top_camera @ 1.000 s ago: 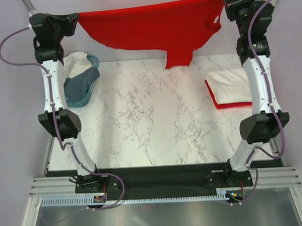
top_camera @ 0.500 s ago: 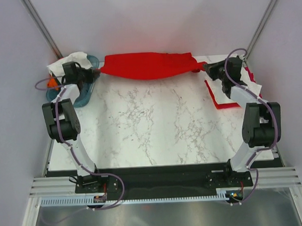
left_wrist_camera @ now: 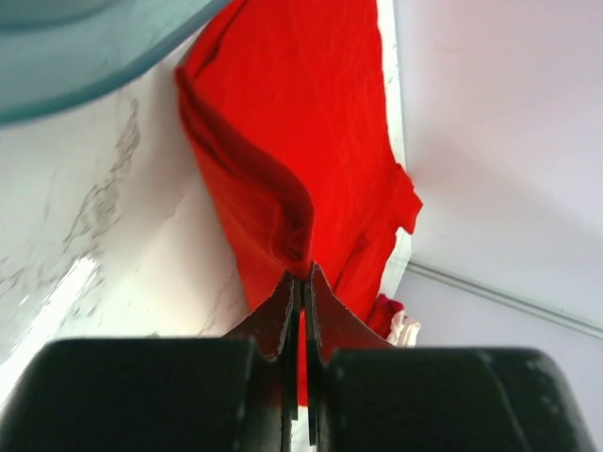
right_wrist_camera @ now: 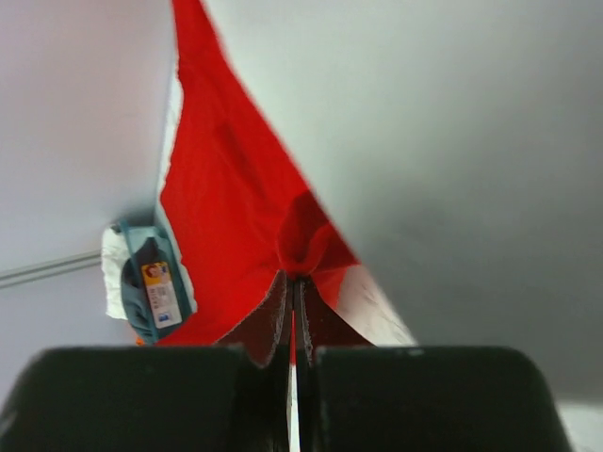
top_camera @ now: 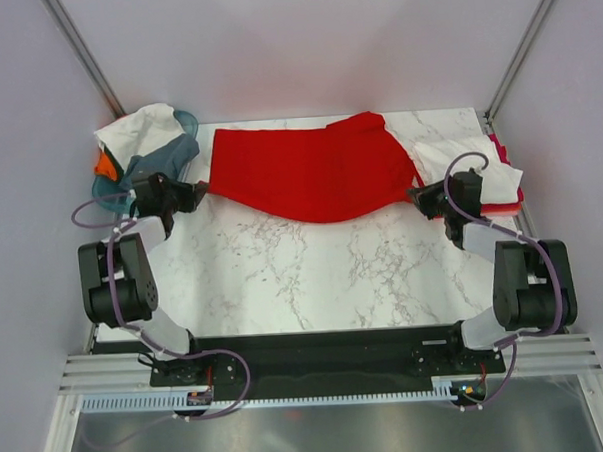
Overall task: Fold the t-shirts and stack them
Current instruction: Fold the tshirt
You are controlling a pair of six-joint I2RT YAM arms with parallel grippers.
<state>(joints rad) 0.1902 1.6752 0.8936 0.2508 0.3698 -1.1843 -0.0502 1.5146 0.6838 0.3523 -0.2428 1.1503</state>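
Observation:
A bright red t-shirt (top_camera: 314, 170) lies spread across the far half of the marble table (top_camera: 314, 275). My left gripper (top_camera: 198, 190) is shut on its left edge, low over the table; the red cloth (left_wrist_camera: 283, 160) runs away from the closed jaws in the left wrist view. My right gripper (top_camera: 417, 196) is shut on its right edge; the cloth (right_wrist_camera: 236, 207) bunches at the jaw tips in the right wrist view. A folded white tee on a red one (top_camera: 484, 168) forms a stack at the right.
A teal basket (top_camera: 144, 168) at the far left holds white, grey and orange cloth; it also shows in the right wrist view (right_wrist_camera: 151, 282). Metal frame posts (top_camera: 84, 55) stand at both far corners. Bare marble lies in the near half.
Both arms have come down from high up and drawn toward me. The red shirt, hanging stretched in the air a second ago, now lies partly on the table, its near edge still held up.

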